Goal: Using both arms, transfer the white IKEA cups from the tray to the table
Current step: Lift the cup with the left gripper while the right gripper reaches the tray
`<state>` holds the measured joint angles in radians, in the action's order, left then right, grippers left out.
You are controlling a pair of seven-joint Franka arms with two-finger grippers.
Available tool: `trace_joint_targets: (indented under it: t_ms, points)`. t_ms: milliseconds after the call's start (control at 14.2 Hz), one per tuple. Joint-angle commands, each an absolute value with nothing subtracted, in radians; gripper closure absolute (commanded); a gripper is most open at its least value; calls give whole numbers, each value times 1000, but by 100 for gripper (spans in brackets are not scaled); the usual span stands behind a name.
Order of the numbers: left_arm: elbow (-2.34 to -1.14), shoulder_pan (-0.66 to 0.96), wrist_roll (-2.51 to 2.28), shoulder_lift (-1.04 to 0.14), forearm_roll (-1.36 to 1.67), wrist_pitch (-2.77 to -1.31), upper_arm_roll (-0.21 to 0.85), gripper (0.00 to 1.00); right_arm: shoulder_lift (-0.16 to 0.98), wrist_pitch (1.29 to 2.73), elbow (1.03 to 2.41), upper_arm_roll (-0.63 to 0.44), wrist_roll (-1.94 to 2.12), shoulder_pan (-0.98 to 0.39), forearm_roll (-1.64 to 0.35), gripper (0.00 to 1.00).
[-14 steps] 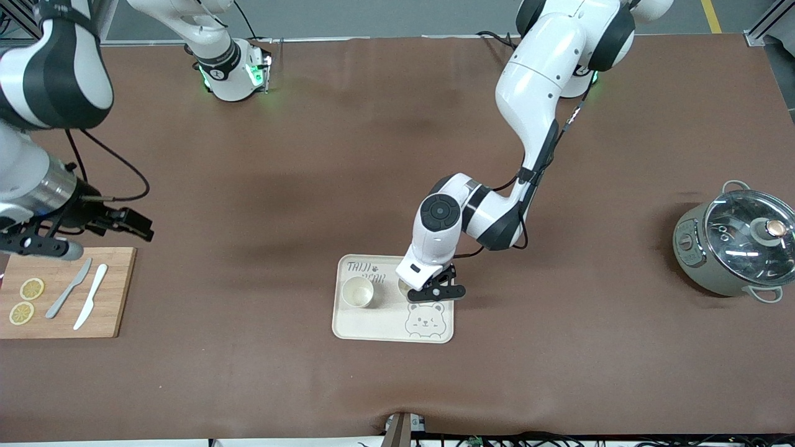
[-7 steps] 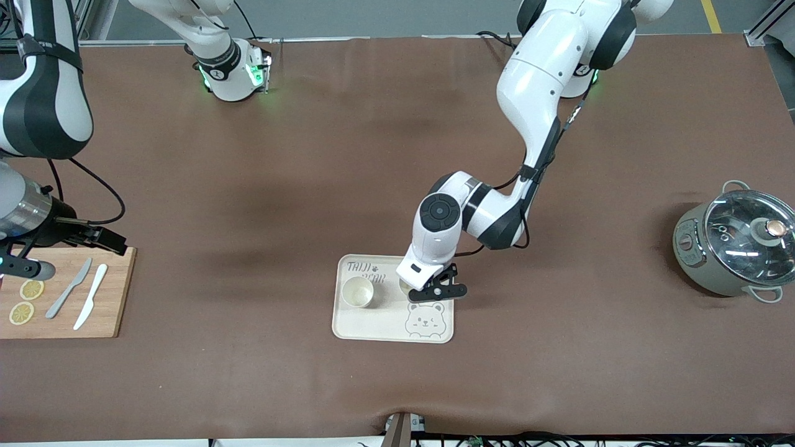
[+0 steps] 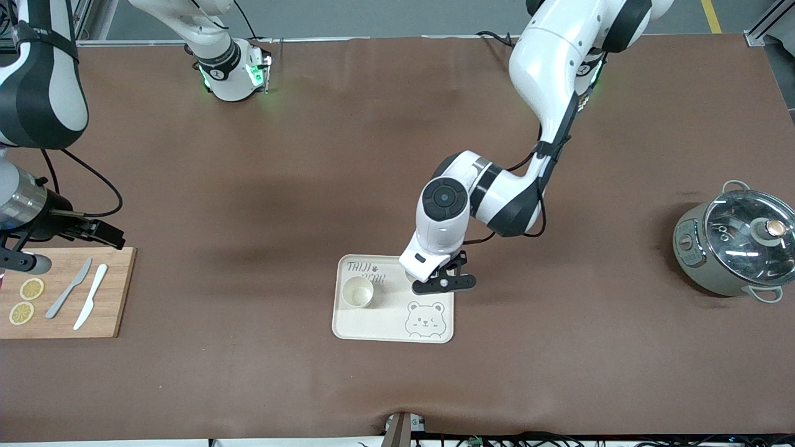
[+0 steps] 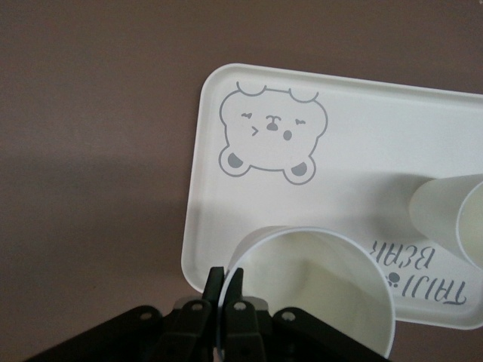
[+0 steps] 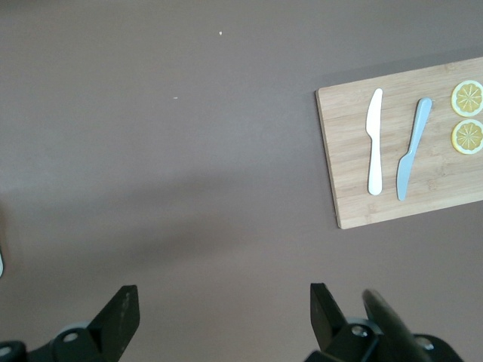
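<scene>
Upright on tray [image 3: 348,328], mouth up: one cup [image 3: 358,292]; second cup [image 4: 317,290] pinched at rim by left hand [image 4: 225,302]; right hand [image 5: 219,317] spread wide near cutting board [image 3: 118,292]; pot [image 3: 733,248] well apart.

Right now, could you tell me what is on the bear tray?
On the bear tray: one white cup standing free; the left gripper holds a second cup by its rim above the tray. The hand hides that cup from the front.

I see a wide bench [image 3: 261,186] covered with a matte brown mat that has soft shadows on it. Along its upper edge there is a strip of grey floor [image 3: 372,18] with a yellow line [image 3: 711,15]. Black cables [image 3: 559,439] lie along its lower edge.
</scene>
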<state>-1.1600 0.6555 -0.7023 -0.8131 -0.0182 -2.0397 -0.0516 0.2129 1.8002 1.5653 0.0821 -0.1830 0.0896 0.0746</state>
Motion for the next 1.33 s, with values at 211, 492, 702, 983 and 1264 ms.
trace_joint_targets:
  t_ms: [211,492,702,983,1264]
  points:
    - [-1538,563,-551,-534,9,-2187,-15,100,210,1798,1568,91,-198,48,86,0]
    - [-1692,488,-387,-408,14,-2194,-12,100,219,1870,1559,91,-457,-58,83,0]
    - [-1829,424,-266,-329,18,-2264,-12,100,265,1936,1545,91,-625,-130,80,0]
    - [-1977,368,-163,-288,23,-2402,-8,100,345,2023,1523,89,-872,-253,92,0]
    - [-2138,310,-91,-250,23,-2539,-8,100,458,2184,1522,86,-1194,-357,98,0]
